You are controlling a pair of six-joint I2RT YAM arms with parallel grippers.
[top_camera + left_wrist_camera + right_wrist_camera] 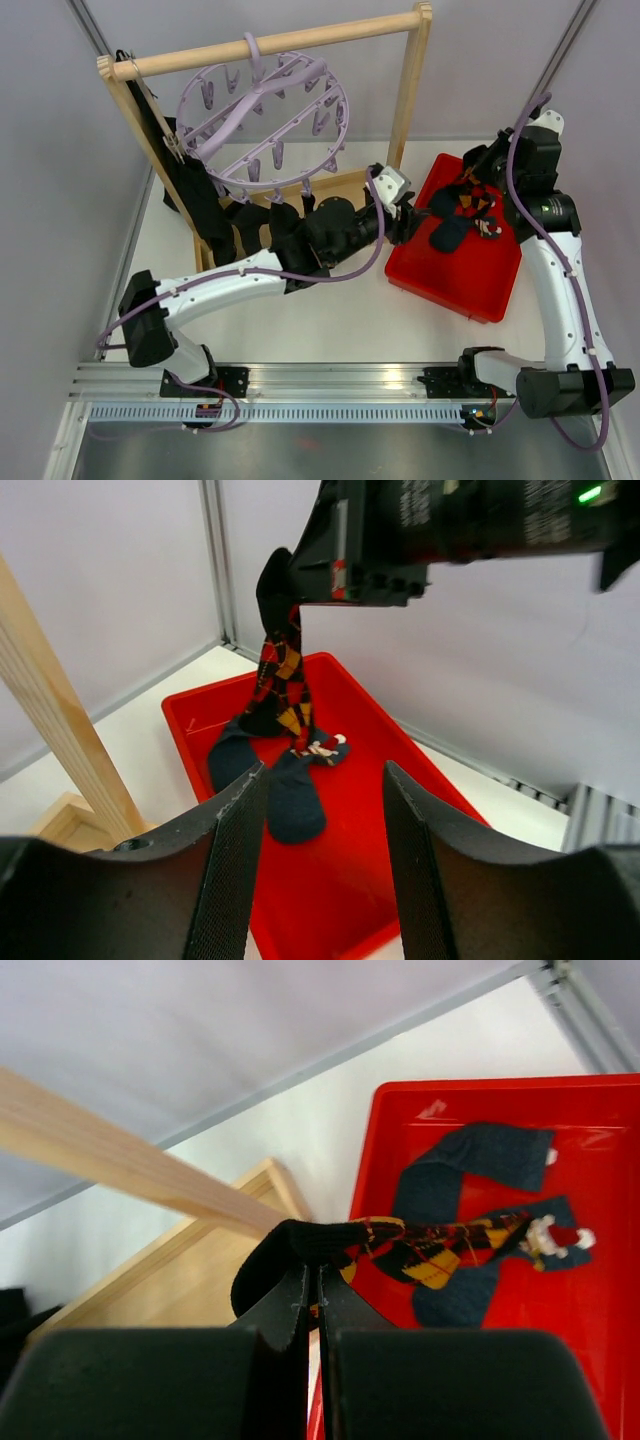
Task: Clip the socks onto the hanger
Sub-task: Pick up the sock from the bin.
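My right gripper (320,1282) is shut on the black cuff of an argyle sock (440,1250), black with red and yellow diamonds. That sock (284,680) hangs from it down into the red tray (400,780), its toe resting among dark blue socks (292,798). My left gripper (325,780) is open and holds nothing; it faces the tray and the hanging sock from the left (408,216). The lilac round hanger (262,112) hangs from the wooden rail, with black socks (205,205) dangling under its clips.
The wooden rail frame (408,90) stands at the back left, and its base (340,185) is beside my left gripper. The red tray (470,280) lies to its right. A wooden post (60,750) runs close on the left in the left wrist view.
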